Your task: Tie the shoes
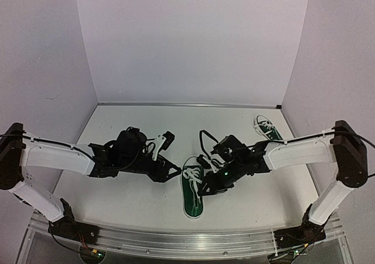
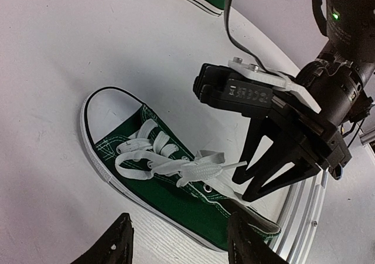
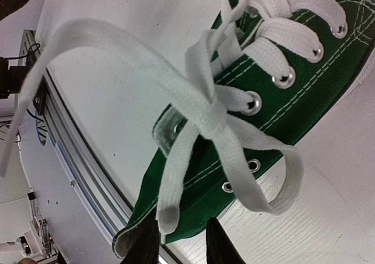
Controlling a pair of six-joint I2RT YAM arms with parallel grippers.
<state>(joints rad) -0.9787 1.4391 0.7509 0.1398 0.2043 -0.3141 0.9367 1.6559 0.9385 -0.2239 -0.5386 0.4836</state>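
Looking down, I see one small dark green canvas shoe with a white toe cap (image 1: pixel 192 204) lying near the front middle of the white table (image 1: pixel 117 199). The other green shoe (image 1: pixel 266 127) sits far back on the right. My left gripper (image 2: pixel 184 245) hangs just beside the near shoe, fingers spread wide, holding nothing. My right gripper (image 3: pixel 181 243) is over that shoe. A white lace (image 3: pixel 193 108) end lies between its fingers, but I cannot tell if they pinch it.
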